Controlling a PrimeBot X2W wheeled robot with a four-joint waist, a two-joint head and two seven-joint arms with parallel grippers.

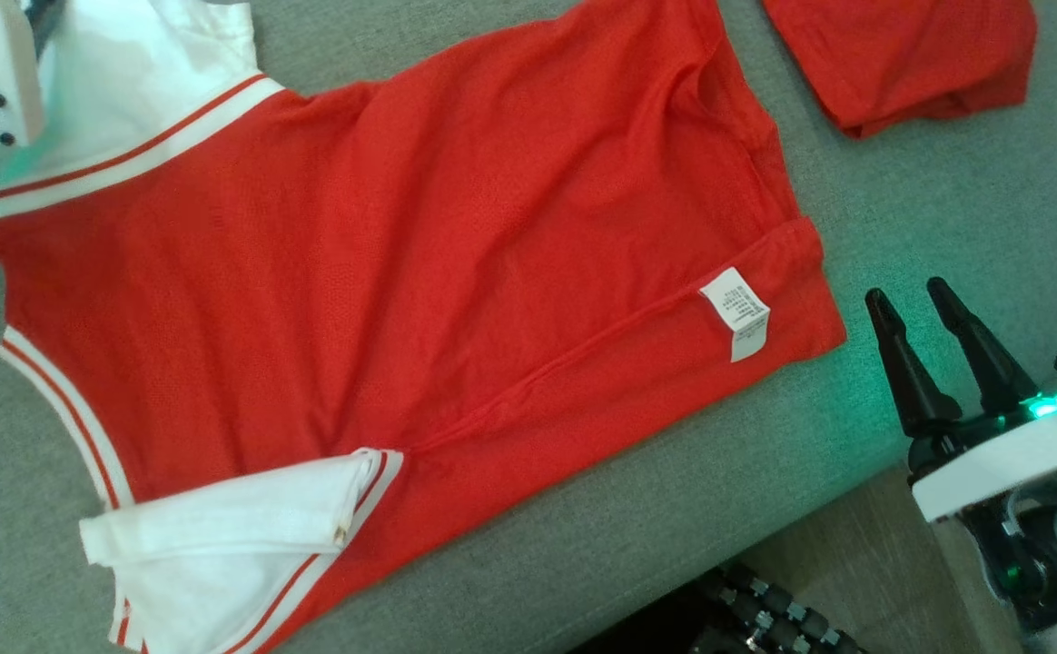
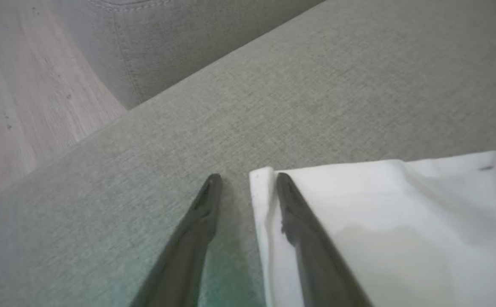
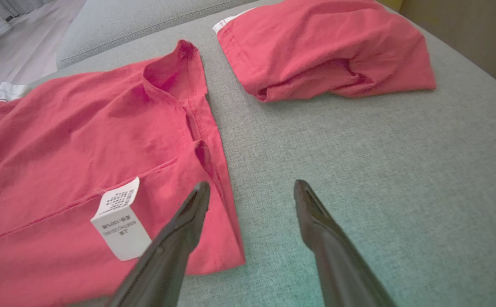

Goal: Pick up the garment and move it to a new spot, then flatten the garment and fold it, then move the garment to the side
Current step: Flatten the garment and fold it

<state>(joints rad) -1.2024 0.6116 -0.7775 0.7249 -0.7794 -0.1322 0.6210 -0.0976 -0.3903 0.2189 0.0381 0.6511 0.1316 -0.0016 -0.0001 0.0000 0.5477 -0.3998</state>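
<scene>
The red polo shirt (image 1: 383,272) lies spread on the grey sofa cushion (image 1: 946,209). Its long axis runs from 8 o'clock, between its two white sleeves (image 1: 220,536), to 2 o'clock at the hem, which carries one care label (image 1: 735,313). A second, folded red garment (image 1: 910,54) lies at 1 o'clock. The right gripper (image 1: 906,292) hovers at 3 o'clock just off the hem, fingers spread and empty. The left gripper (image 2: 248,177) has its fingers apart, straddling a sleeve edge.
</scene>
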